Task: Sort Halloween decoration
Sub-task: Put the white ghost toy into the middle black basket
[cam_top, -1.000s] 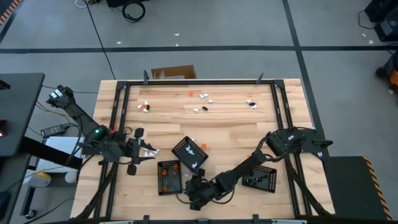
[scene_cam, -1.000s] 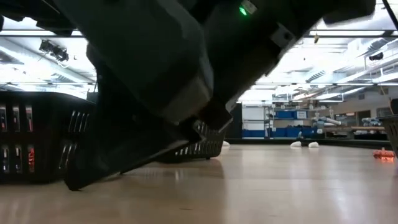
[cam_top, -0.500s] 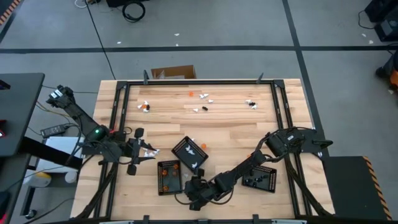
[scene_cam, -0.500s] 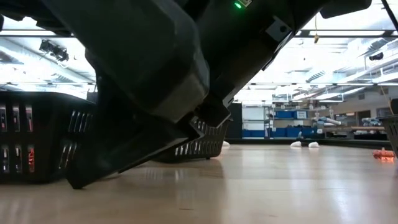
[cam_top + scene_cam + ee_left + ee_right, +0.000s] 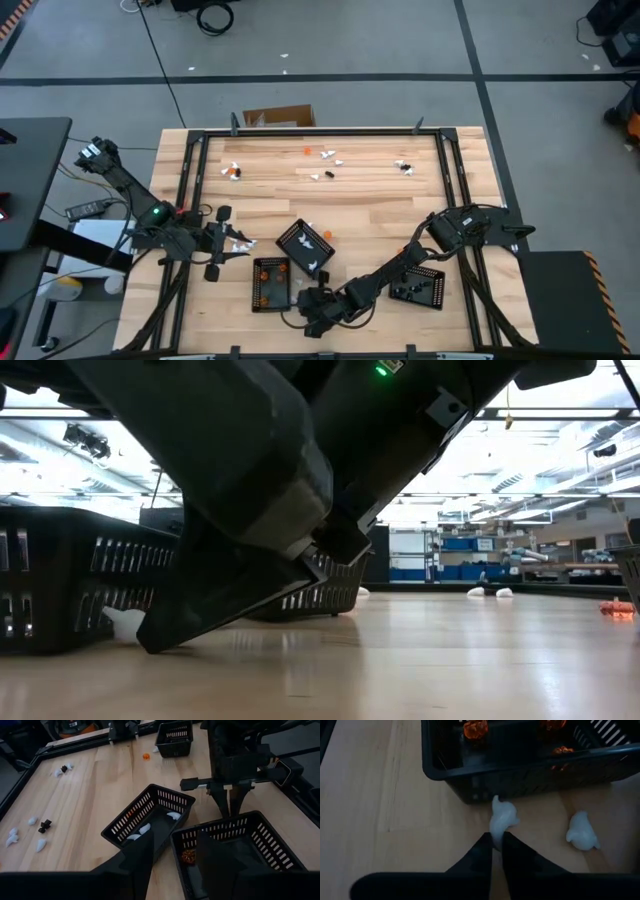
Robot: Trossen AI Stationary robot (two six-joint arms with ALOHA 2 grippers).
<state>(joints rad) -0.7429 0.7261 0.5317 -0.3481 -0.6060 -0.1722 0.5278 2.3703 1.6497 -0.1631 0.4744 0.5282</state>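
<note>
Wooden tabletop [image 5: 370, 200] at six o'clock: your right gripper [image 5: 496, 846] has just pinched shut on a white ghost [image 5: 502, 817] beside the orange-piece tray [image 5: 520, 765]. That's one piece ready to sort. Your left gripper [image 5: 172, 852] waits at nine o'clock, half open and empty.

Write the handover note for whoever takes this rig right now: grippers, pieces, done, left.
Right gripper: down at the table's near edge beside the orange-piece tray, fingers pinched on a white ghost piece; a second white ghost lies loose next to it.
Left gripper: open, waiting beside the trays at the left.
Done: orange pieces in that tray, white ones in the middle tray, some pieces in the right tray.
Left: the two ghosts, and the scattered pieces on the far side.
</note>
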